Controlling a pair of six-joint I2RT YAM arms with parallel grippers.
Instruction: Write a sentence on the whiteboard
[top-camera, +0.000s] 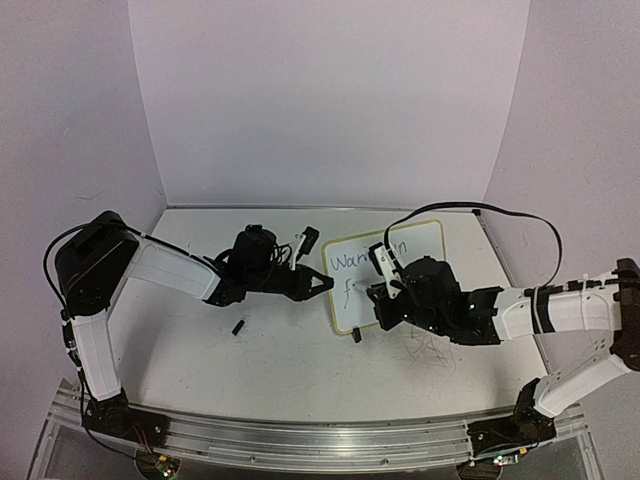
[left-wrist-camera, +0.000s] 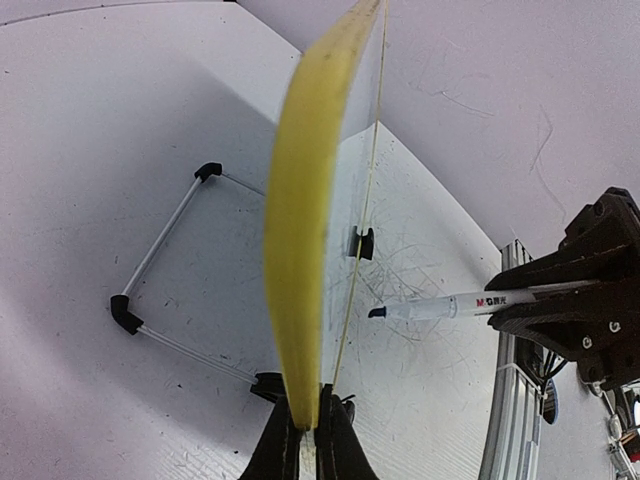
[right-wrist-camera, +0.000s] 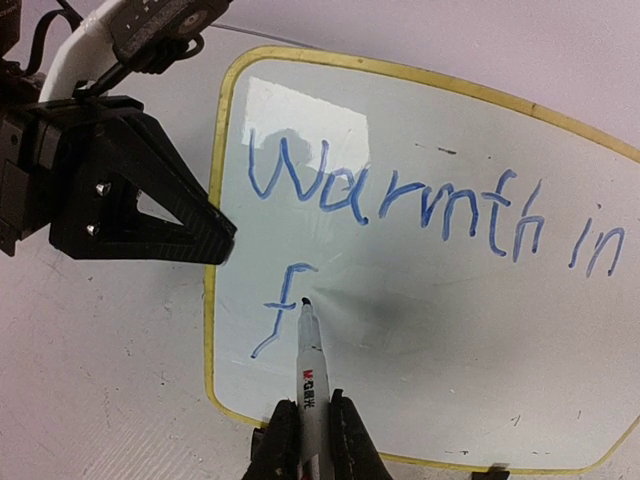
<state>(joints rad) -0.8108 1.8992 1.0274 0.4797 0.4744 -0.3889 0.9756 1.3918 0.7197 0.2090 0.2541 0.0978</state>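
Note:
The whiteboard (top-camera: 420, 248) lies tilted on the table, white with a thin yellow frame (right-wrist-camera: 214, 330). My left gripper (top-camera: 325, 285) is shut on its left edge; in the left wrist view the yellow edge (left-wrist-camera: 300, 220) runs up from between the jaws (left-wrist-camera: 308, 432). The sentence (right-wrist-camera: 430, 205) reads "Warmth in" in blue, with an "f" (right-wrist-camera: 285, 310) starting a second line. My right gripper (right-wrist-camera: 309, 432) is shut on a white marker (right-wrist-camera: 310, 375). The marker's dark tip rests on the board just right of the "f".
A small black cap (top-camera: 238, 327) lies on the white tabletop left of the board. A black clip (top-camera: 356, 335) sits at the board's near edge. Old scribbles (top-camera: 425, 352) mark the table. A wire bracket with black corners (left-wrist-camera: 160, 260) lies beyond the board. An aluminium rail (top-camera: 320, 440) runs along the front.

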